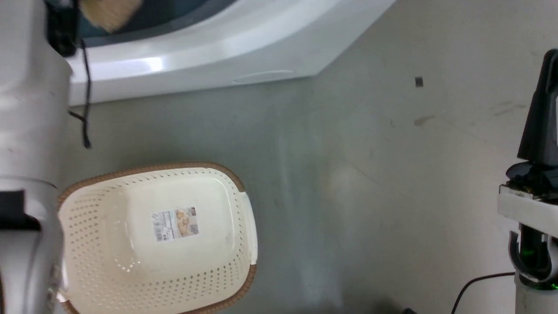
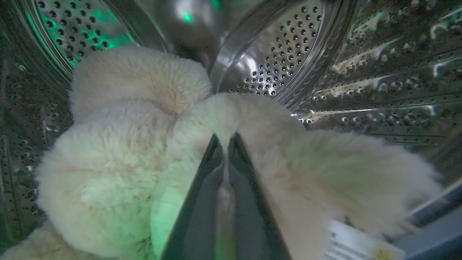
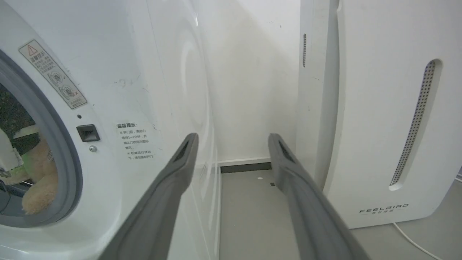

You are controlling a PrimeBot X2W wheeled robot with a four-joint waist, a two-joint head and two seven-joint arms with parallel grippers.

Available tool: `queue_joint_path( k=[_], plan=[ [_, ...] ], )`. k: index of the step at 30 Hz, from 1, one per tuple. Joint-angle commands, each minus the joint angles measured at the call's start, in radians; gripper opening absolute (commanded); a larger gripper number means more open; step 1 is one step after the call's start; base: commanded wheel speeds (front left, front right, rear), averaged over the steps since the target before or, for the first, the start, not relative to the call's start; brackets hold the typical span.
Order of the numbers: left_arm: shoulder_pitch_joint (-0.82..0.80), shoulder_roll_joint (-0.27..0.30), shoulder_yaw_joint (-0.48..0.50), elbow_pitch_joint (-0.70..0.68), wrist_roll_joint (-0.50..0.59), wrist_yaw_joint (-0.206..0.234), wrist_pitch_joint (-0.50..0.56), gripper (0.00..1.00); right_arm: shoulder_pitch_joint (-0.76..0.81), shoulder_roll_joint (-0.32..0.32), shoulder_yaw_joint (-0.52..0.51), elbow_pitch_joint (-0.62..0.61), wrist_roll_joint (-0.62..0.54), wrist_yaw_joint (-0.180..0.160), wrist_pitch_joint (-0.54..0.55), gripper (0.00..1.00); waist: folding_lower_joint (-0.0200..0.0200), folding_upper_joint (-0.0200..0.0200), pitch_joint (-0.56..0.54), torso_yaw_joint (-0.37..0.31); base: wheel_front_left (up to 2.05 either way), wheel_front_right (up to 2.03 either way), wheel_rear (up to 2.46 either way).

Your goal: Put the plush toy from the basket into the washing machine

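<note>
Left gripper, nearly closed, pinches plush toy fur inside the washing machine drum — snagged fur could drag it back out on withdrawal.

The left pincer is inside the washing machine, and the shiny steel wall with many small holes is all around it. Its two dark fingers are almost together and pinch a fold of the fluffy cream plush toy. A white label shows at the lower right, just below the fur.
</note>
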State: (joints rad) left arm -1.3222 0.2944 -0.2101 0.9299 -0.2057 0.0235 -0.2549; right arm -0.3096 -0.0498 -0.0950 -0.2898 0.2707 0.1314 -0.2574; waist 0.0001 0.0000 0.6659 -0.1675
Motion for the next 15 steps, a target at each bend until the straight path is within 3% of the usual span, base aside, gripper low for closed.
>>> queue_joint_path(
  k=[1, 10, 15],
  plan=[
    [-0.061, 0.023, 0.005, 0.014, 0.008, -0.001, -0.006, 0.0, -0.03, 0.0, -0.003, -0.008, 0.01, -0.001, -0.004, 1.0, -0.0001, 0.0, 0.07, -0.046, 0.0, 0.0, 0.0],
    [-0.275, 0.101, 0.003, 0.069, 0.037, 0.017, -0.006, 0.0, -0.079, 0.0, -0.006, -0.019, 0.035, -0.001, -0.004, 1.0, -0.0001, 0.0, 0.18, -0.077, 0.0, 0.0, 0.0],
    [-0.324, 0.11, 0.009, 0.048, 0.039, 0.031, -0.007, 0.0, -0.092, 0.0, -0.003, -0.024, 0.032, -0.001, -0.004, 1.0, -0.0001, 0.0, 0.212, -0.078, 0.0, 0.0, 0.0]
  ],
)
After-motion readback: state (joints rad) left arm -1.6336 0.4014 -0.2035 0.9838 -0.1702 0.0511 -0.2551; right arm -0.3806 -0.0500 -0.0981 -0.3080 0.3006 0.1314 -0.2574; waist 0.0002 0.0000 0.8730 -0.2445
